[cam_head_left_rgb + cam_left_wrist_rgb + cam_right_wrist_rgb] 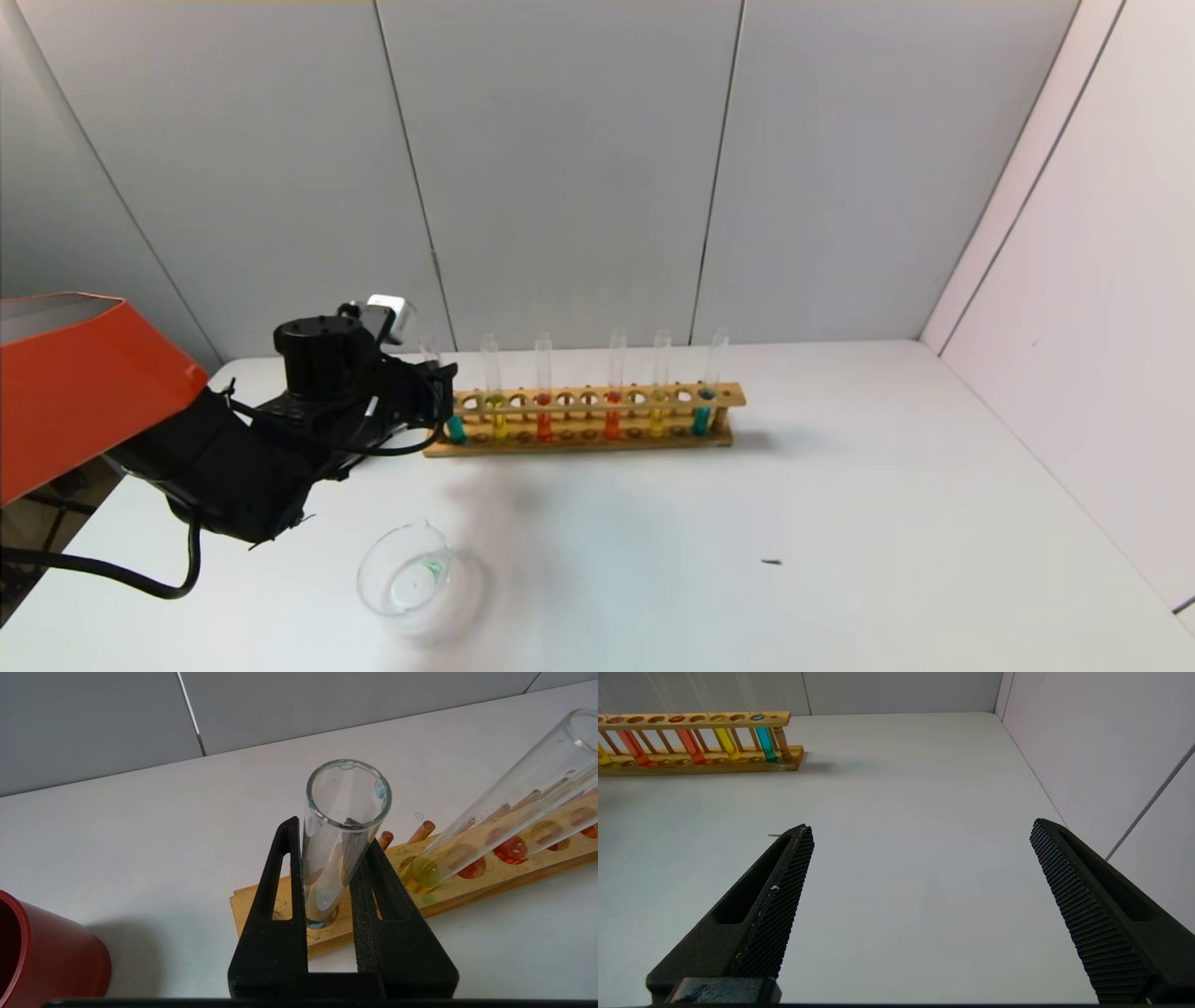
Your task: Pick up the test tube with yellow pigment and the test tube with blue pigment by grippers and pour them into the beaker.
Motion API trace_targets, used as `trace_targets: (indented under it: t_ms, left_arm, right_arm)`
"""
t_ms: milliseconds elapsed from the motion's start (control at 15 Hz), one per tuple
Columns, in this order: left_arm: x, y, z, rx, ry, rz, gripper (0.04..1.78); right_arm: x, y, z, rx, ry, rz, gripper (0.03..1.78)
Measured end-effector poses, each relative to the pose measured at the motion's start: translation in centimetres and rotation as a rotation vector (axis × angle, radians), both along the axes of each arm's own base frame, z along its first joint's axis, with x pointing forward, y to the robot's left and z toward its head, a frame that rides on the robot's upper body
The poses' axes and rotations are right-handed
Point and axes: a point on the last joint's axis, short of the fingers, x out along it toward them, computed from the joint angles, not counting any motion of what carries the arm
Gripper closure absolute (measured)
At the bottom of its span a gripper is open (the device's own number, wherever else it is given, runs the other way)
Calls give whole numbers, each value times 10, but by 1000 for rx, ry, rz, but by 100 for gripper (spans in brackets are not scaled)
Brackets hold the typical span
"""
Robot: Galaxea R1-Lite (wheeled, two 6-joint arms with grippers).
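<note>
lab bench | wooden tube rack [588, 415] | white table [840, 523] | panel walls [560, 168]

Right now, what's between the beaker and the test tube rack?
Head view: only bare table between beaker and rack; the left gripper sits at the rack's left end.

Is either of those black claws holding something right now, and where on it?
The left gripper clamps a slim clear glass test tube around its middle, at the wooden rack's left end. The right gripper holds nothing.
</note>
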Motion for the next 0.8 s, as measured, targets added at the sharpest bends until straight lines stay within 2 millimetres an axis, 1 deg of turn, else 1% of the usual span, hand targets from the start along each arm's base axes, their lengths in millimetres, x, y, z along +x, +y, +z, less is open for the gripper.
trace_targets:
  t_ms: [267, 800]
  left_arm:
    - [-3, 1, 7, -3, -16, 8, 150]
    - [-17, 5, 38, -8, -41, 14, 150]
  right_arm:
    - [0, 0, 0, 0, 0, 0, 11]
    - [0, 0, 0, 0, 0, 0, 11]
